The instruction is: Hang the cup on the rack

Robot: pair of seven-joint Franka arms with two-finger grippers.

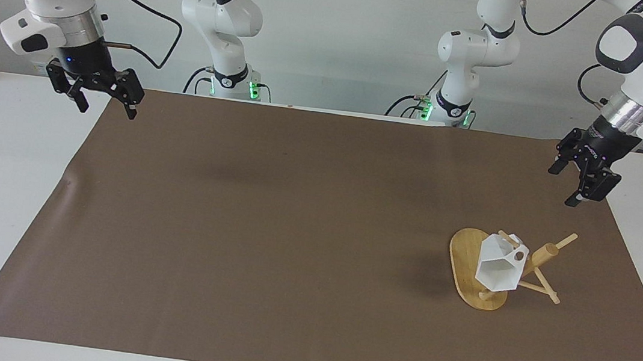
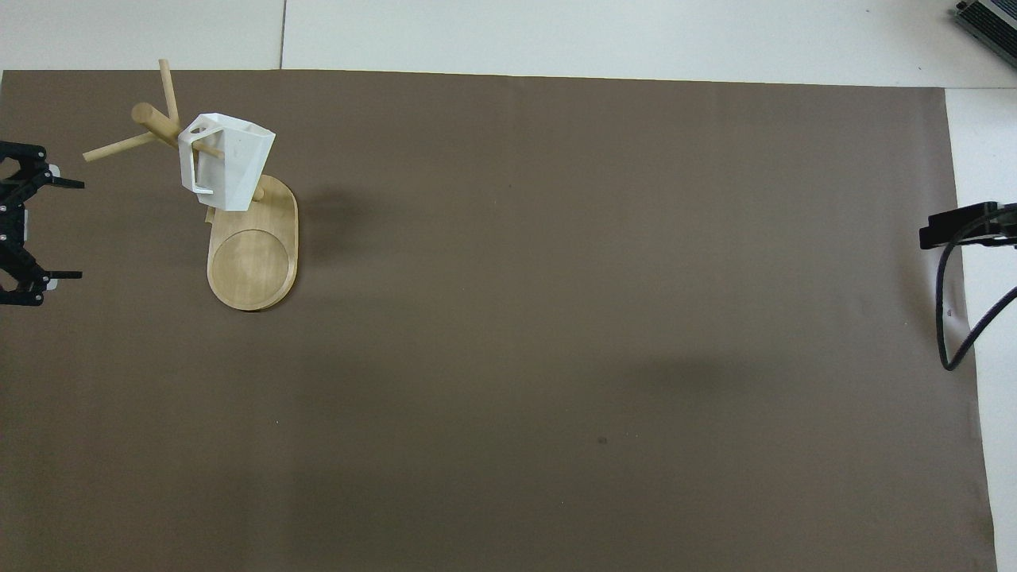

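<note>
While the cup (image 1: 500, 267) hangs on a peg of the rack (image 1: 536, 264), we see it in the lower right of the facing view and the upper left of the overhead view, its handle threaded by the thin stick and its open mouth turned outward. The rack's oval base (image 2: 253, 258) sits on the brown mat (image 1: 289, 249), toward the left arm's end of the table. We find the left gripper (image 1: 584, 181) at the right edge of the facing view, raised over the mat's edge, apart from the rack, its fingers spread and holding nothing; in the overhead view it shows at the far left edge (image 2: 32, 224). The right gripper (image 1: 102, 96) hovers at the upper left of the facing view over the mat's corner, fingers apart and empty, the arm waiting.
</note>
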